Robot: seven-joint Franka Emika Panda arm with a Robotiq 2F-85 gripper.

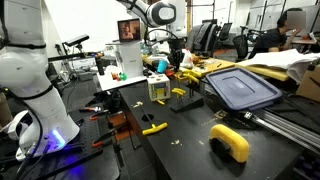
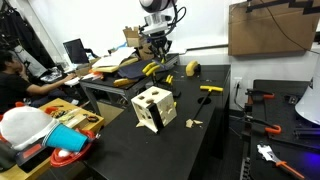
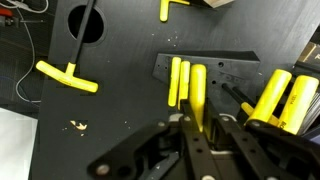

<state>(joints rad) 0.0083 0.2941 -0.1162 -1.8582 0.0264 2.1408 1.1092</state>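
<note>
- Reaches down with the black Robotiq gripper (image 3: 198, 126) near the far edge of the black tabletop (image 2: 215, 130), as seen in both exterior views.
- Straddles a long yellow plastic bar (image 3: 197, 90) with one finger on each side, jaws set narrow about it; cannot tell whether they press on it.
- Finds that bar up above a black sloped stand, just beside two thinner yellow plastic rods (image 3: 176, 82), all three parallel.
- Leaves a pair of thick yellow plastic cylinders (image 3: 272, 95) at the stand's other side, tilted and near the gripper.
- Leaves a yellow-handled T-shaped hex key (image 3: 68, 77) flat on the tabletop, well apart from the stand.
- Leaves a pale wooden cube with cut-out holes (image 2: 153, 108) toward the middle of the tabletop, well apart from the gripper.
</note>
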